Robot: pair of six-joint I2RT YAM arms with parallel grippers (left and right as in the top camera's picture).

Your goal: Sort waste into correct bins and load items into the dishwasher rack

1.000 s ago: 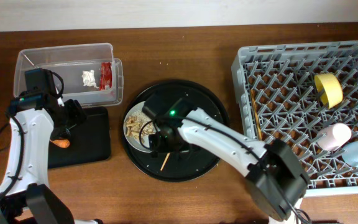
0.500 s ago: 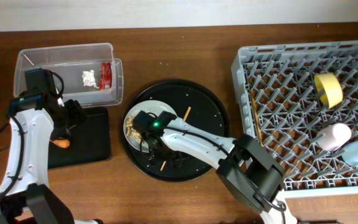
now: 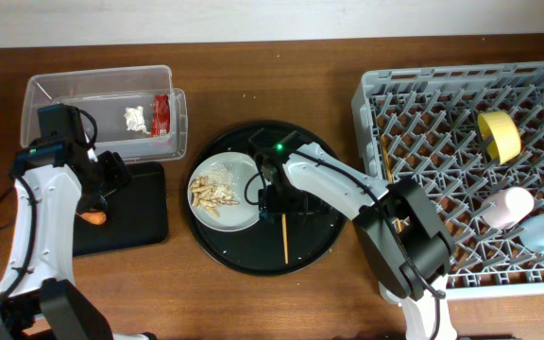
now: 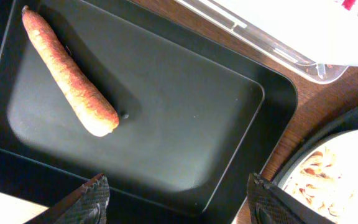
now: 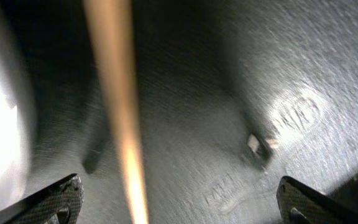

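while the right gripper (image 5: 182,205) is hovering, fingers spread, over the chopstick (image 5: 120,124) lying on the round black tray (image 3: 319,236), an off-centre closing could send it rolling away; left of that tray, the left gripper (image 4: 178,190) is gaping.

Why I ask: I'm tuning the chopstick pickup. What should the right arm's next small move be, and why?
Probably close the right gripper on the chopstick. In the wrist view its jaws stand open with the stick lying between them, close over the round black tray, and it is not yet gripped.
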